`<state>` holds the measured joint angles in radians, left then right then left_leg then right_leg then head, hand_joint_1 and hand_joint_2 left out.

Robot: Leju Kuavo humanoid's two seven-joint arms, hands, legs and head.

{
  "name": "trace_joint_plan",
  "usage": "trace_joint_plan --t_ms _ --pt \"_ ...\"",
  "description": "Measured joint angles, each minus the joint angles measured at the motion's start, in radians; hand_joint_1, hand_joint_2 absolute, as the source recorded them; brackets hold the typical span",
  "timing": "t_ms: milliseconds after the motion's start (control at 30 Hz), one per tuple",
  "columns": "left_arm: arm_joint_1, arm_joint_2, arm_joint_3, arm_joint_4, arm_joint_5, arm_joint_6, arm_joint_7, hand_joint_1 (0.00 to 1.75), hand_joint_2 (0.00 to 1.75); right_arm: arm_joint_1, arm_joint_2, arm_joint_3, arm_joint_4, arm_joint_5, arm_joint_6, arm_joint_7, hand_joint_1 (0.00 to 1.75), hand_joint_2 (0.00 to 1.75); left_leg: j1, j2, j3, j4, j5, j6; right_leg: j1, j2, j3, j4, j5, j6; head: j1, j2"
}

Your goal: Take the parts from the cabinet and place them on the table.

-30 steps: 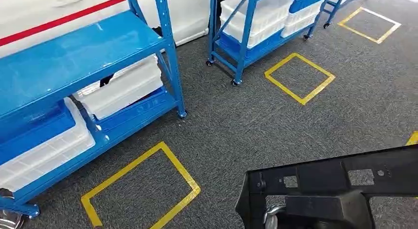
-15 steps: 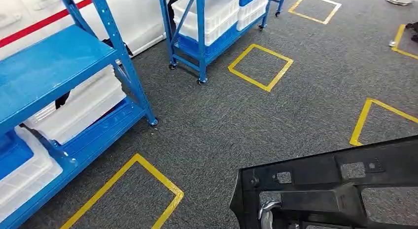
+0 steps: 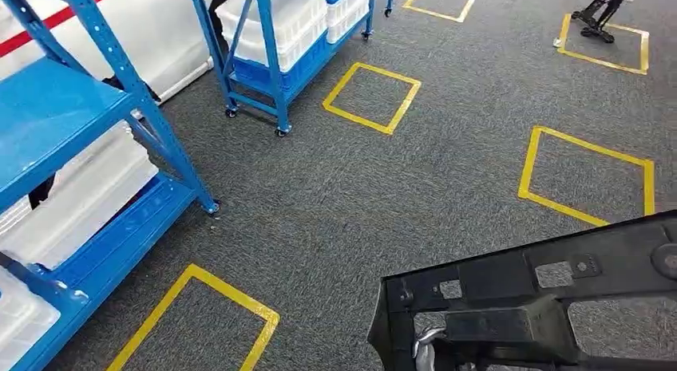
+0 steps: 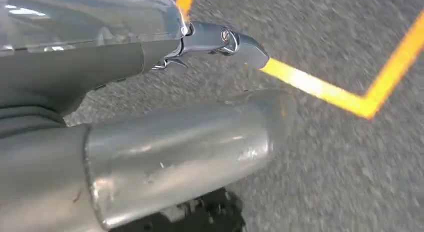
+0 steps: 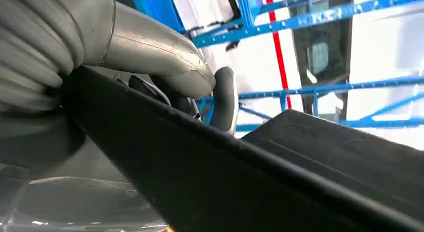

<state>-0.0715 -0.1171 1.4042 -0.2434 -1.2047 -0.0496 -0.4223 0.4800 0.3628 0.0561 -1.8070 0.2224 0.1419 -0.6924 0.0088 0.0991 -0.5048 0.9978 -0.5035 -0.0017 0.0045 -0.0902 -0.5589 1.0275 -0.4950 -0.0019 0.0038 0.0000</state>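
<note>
While the blue cabinet [image 3: 72, 140] with white bins [image 3: 80, 195] stands at left on grey carpet [image 3: 359, 187] marked with yellow tape squares [image 3: 371, 97], the left hand [image 4: 220, 40] hangs over the floor, its grasp unclear; at lower right the right hand [image 5: 200, 87] grips the black part [image 3: 527, 307]

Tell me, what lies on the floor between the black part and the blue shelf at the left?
In the head view, grey carpet with one yellow tape square lies between the black part and the blue shelf.
</note>
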Motion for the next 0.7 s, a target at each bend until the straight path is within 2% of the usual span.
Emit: trace_joint_plan --t_ms 33,100,133,167,200,233,267,300,333,367,400,433,467,500,567,633,667,700 --pt "-0.001 0.000 0.000 0.000 -0.002 0.000 0.000 0.00 0.00 0.001 0.000 0.000 0.000 0.001 0.000 -0.001 1.75 1.75 0.001 0.006 0.004 0.001 -0.001 -0.006 0.000 0.019 -0.004 -0.003 0.005 -0.006 -0.001 0.000" --pt "-0.006 0.000 0.000 0.000 -0.005 0.000 -0.001 0.00 0.00 0.004 0.000 0.000 0.000 0.001 0.000 0.000 1.75 1.75 0.001 0.029 0.011 -0.005 0.000 -0.017 0.007 0.041 -0.010 -0.002 0.005 -0.015 0.000 0.000" --pt "-0.007 0.000 0.000 0.000 -0.005 0.000 -0.002 0.00 0.00 0.004 0.000 0.000 0.000 0.001 0.000 0.000 1.75 1.75 0.002 0.041 0.016 -0.007 -0.002 -0.024 0.000 0.053 -0.009 -0.012 0.011 -0.024 0.001 0.000" --pt "-0.007 0.000 0.000 0.000 -0.006 -0.002 -0.002 0.00 0.00 0.004 0.001 0.001 0.000 0.004 0.000 0.001 1.75 1.75 0.007 0.010 0.012 0.005 -0.017 -0.029 -0.007 0.063 -0.003 -0.019 0.017 -0.032 0.000 0.000" --pt "-0.007 -0.001 0.000 0.000 -0.006 -0.004 -0.003 0.00 0.00 0.001 0.002 0.002 0.000 0.006 0.000 0.001 1.75 1.75 0.007 -0.043 -0.007 0.048 -0.052 -0.030 -0.008 0.073 -0.004 -0.021 0.020 -0.038 -0.003 0.000" --pt "-0.005 -0.001 0.000 0.000 -0.002 -0.005 -0.003 0.00 0.00 -0.006 0.003 0.004 0.003 0.012 -0.002 0.004 1.75 1.75 0.008 -0.075 -0.041 0.125 -0.097 -0.031 -0.007 0.084 -0.007 -0.021 0.021 -0.043 -0.009 0.000" --pt "-0.002 0.002 0.000 0.000 0.000 -0.005 -0.003 0.00 0.00 -0.011 0.003 0.008 0.007 0.015 -0.007 0.007 1.75 1.75 0.008 -0.089 -0.082 0.215 -0.139 -0.032 -0.005 0.099 -0.008 -0.020 0.022 -0.046 -0.010 0.000" --pt "0.000 0.004 0.000 0.000 0.001 -0.006 -0.003 0.00 0.00 -0.016 0.003 0.012 0.011 0.017 -0.010 0.010 1.75 1.75 0.007 -0.093 -0.120 0.290 -0.162 -0.032 -0.001 0.115 -0.009 -0.019 0.023 -0.048 -0.011 0.000" --pt "0.001 0.005 0.000 0.000 0.003 -0.006 -0.002 0.00 0.00 -0.017 0.003 0.014 0.014 0.017 -0.011 0.011 1.75 1.75 0.007 -0.093 -0.137 0.321 -0.159 -0.031 0.001 0.129 -0.010 -0.018 0.023 -0.048 -0.010 0.000" --pt "0.001 0.005 0.000 0.000 0.005 -0.006 -0.002 0.00 0.00 -0.018 0.003 0.015 0.017 0.018 -0.012 0.011 1.75 1.75 0.007 -0.095 -0.132 0.302 -0.133 -0.028 0.002 0.143 -0.009 -0.015 0.023 -0.048 -0.010 0.000" --pt "0.000 0.006 0.000 0.000 0.007 -0.006 -0.002 0.00 0.00 -0.019 0.003 0.016 0.019 0.018 -0.012 0.012 1.75 1.75 0.007 -0.098 -0.105 0.235 -0.084 -0.024 0.003 0.159 -0.009 -0.011 0.023 -0.047 -0.010 0.000" --pt "0.000 0.006 0.000 0.000 0.007 -0.007 -0.002 0.00 0.00 -0.021 0.003 0.017 0.020 0.018 -0.012 0.013 1.75 1.75 0.007 -0.108 -0.066 0.144 -0.033 -0.020 0.003 0.173 -0.009 -0.008 0.022 -0.046 -0.010 0.000" --pt "0.000 0.007 0.000 0.000 0.007 -0.007 -0.002 0.00 0.00 -0.023 0.003 0.018 0.021 0.018 -0.012 0.013 1.75 1.75 0.007 -0.148 -0.024 0.045 0.013 -0.014 0.003 0.187 -0.010 -0.004 0.020 -0.044 -0.011 0.000" --pt "-0.001 0.010 0.000 0.000 0.007 -0.007 -0.002 0.00 0.00 -0.026 0.003 0.018 0.023 0.018 -0.012 0.013 1.75 1.75 0.009 -0.207 -0.016 0.020 -0.005 -0.009 0.005 0.197 -0.016 0.000 0.020 -0.040 -0.008 0.000" --pt "0.000 0.010 0.000 0.000 0.008 -0.008 -0.004 0.00 0.00 -0.030 0.003 0.021 0.024 0.019 -0.018 0.016 1.75 1.75 0.004 -0.189 -0.017 0.009 0.000 -0.008 -0.005 0.223 -0.027 0.001 0.025 -0.026 -0.010 0.000" --pt "-0.003 0.012 0.000 0.000 0.008 -0.011 -0.007 0.00 0.00 -0.029 0.002 0.024 0.024 0.020 -0.037 0.022 1.75 1.75 0.002 -0.163 -0.010 -0.001 0.009 0.004 -0.007 0.252 -0.033 -0.007 0.035 -0.009 -0.010 0.000" --pt "-0.005 0.011 0.000 0.000 0.008 -0.012 -0.007 0.00 0.00 -0.031 0.000 0.025 0.024 0.020 -0.044 0.023 1.75 1.75 0.014 -0.145 -0.005 -0.017 0.019 0.012 -0.006 0.234 -0.033 0.002 0.028 -0.008 -0.009 0.000" --pt "-0.004 0.011 0.000 0.000 0.008 -0.013 -0.007 0.00 0.00 -0.033 -0.003 0.029 0.024 0.020 -0.050 0.023 1.75 1.75 0.010 -0.133 -0.001 -0.024 0.022 0.018 0.002 0.166 -0.050 0.035 -0.001 -0.005 -0.004 0.000"
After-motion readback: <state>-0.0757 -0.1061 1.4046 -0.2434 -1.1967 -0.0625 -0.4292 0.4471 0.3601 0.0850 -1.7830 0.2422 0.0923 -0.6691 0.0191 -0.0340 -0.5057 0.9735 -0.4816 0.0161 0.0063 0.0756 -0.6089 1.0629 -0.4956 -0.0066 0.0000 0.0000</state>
